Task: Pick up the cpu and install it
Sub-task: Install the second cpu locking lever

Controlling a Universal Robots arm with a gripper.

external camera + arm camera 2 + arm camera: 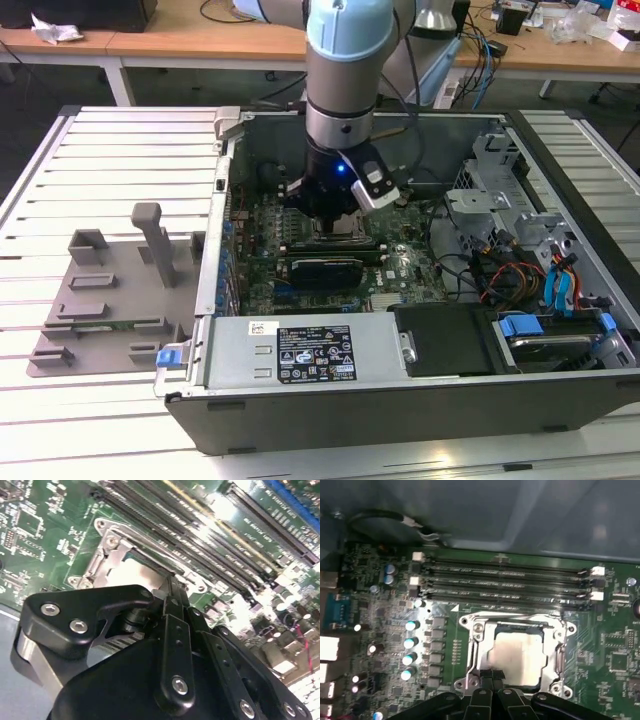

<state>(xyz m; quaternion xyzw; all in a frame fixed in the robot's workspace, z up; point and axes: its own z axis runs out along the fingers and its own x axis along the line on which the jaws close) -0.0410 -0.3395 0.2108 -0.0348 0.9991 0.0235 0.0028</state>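
- One cpu (519, 656) is sitting flat inside the one metal-framed socket (475, 650) on the motherboard (615, 650); its pale top is showing in both wrist views.
- One gripper (492, 676) is hanging just over the cpu's edge; its jaws are closed, with nothing between them.
- Four long memory slots (505, 582) are running beside the socket.
- One open computer case (330, 355) is lying on a slatted metal table (120, 150), with one grey fixture (110, 290) at the exterior view's left.
- Wooden desks (200, 30) are standing behind.
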